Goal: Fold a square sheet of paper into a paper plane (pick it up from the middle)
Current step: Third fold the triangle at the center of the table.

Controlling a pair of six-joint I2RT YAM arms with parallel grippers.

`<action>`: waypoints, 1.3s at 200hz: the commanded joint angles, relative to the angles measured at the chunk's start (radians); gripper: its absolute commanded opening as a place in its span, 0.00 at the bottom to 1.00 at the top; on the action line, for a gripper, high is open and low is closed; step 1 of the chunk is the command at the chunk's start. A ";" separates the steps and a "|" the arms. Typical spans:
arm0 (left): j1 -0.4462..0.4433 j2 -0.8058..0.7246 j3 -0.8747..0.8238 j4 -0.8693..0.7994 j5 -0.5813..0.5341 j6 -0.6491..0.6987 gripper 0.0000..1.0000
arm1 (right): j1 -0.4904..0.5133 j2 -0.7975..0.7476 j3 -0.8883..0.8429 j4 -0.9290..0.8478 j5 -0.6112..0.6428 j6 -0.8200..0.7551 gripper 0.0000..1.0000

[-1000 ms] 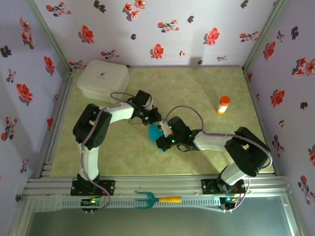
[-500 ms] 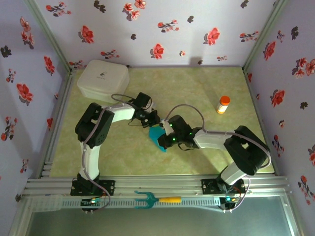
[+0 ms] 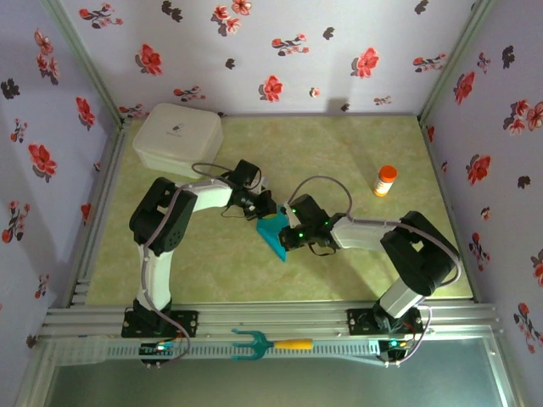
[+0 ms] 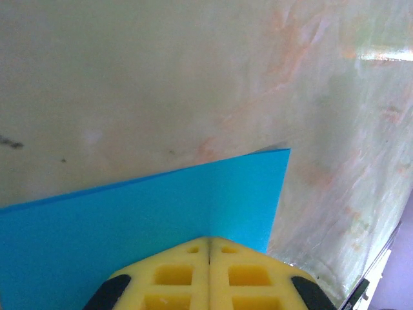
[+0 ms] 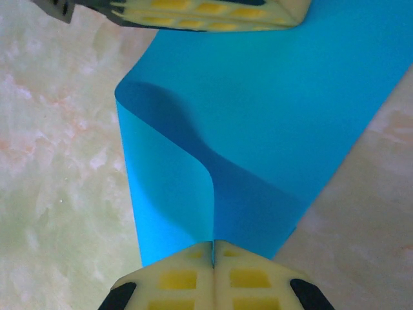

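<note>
The square sheet of paper (image 3: 273, 234) is teal-blue and lies between both grippers on the table's middle. My left gripper (image 3: 265, 209) is shut on its far edge, with the yellow pads (image 4: 187, 274) pressed together over the sheet (image 4: 148, 219). My right gripper (image 3: 286, 233) is shut on the near edge (image 5: 213, 244), where one flap (image 5: 168, 187) curls up from the rest of the paper (image 5: 277, 110). The left gripper's fingers (image 5: 206, 13) show at the top of the right wrist view. A paper plane is out of view.
A white lidded box (image 3: 177, 138) stands at the back left. An orange pill bottle (image 3: 385, 180) stands at the right. A teal fork-shaped tool with a yellow handle (image 3: 270, 343) lies on the front rail. The table (image 3: 339, 144) is pale green marble.
My right gripper has shifted down and slightly right, its forearm swinging closer to level. The paper's near side has curled over into a fold between the two grippers. The left gripper barely moved.
</note>
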 commanded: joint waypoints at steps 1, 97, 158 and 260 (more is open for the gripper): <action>-0.002 0.013 -0.024 -0.029 -0.019 0.004 0.07 | -0.005 0.006 0.029 -0.027 0.024 0.014 0.00; -0.001 0.005 -0.025 -0.026 -0.022 0.000 0.07 | -0.005 0.030 0.045 -0.047 0.010 0.007 0.00; -0.001 0.003 -0.028 -0.020 -0.022 -0.004 0.07 | -0.005 0.053 0.058 -0.071 0.023 0.003 0.00; -0.001 -0.014 -0.002 -0.033 -0.025 0.001 0.10 | -0.005 0.062 0.047 -0.077 0.032 0.002 0.00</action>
